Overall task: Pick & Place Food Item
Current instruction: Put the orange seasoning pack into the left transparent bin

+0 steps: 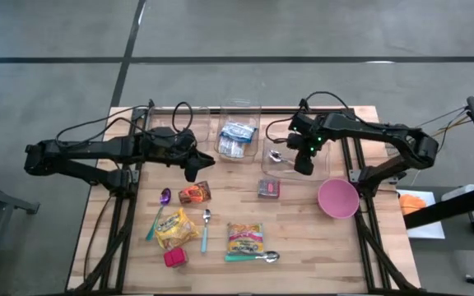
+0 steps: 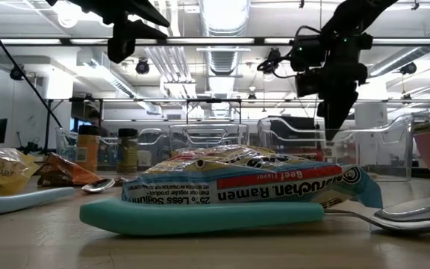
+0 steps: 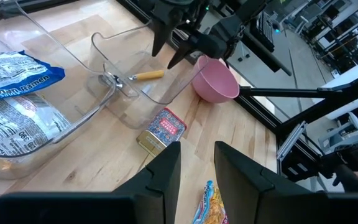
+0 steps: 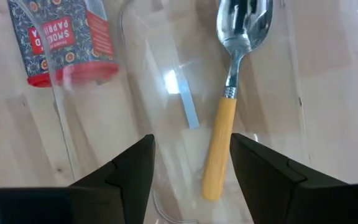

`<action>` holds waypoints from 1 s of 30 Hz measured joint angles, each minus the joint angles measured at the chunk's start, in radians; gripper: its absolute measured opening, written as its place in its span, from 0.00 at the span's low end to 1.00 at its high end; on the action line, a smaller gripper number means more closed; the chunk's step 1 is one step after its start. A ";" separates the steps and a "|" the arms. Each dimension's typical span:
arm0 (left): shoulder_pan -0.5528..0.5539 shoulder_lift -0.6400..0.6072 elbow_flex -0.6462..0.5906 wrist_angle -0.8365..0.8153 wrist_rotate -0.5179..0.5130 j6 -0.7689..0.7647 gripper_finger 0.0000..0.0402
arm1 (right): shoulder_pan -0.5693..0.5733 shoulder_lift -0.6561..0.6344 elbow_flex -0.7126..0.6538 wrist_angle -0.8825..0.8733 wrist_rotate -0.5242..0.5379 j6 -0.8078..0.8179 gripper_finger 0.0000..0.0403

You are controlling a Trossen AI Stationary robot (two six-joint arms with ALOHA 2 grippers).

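The right gripper (image 1: 303, 167) hangs open and empty over a clear bin (image 1: 326, 168) near the table's (image 1: 303, 238) far edge, above a yellow-handled spoon (image 4: 230, 93). The left gripper (image 1: 192, 170) hovers near the middle, slightly parted, holding nothing.

The desk (image 1: 303, 230) is pale, smooth wood. Clear glossy plastic forms the bin (image 4: 135, 118); inside lies a spoon (image 4: 229, 93) with shiny metal bowl and matt wooden handle. Ramen packets (image 2: 237, 187) look glossy plastic.

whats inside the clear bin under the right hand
One spoon with a yellow handle lies in the clear bin, the open right hand above it. In the high view the arm covers part of the bin.
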 joint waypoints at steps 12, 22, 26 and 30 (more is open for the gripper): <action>0.000 0.000 0.000 0.000 0.000 0.006 0.26 | 0.006 -0.122 -0.017 0.030 -0.109 0.099 0.51; 0.000 0.000 0.000 0.011 0.000 0.050 0.26 | 0.009 -0.290 -0.024 0.189 -0.188 0.258 0.51; 0.002 0.000 0.000 0.036 0.000 0.083 0.26 | 0.024 -0.345 -0.024 0.244 -0.191 0.327 0.51; 0.002 0.000 0.000 0.049 0.000 0.109 0.26 | 0.049 -0.383 -0.024 0.282 -0.184 0.372 0.51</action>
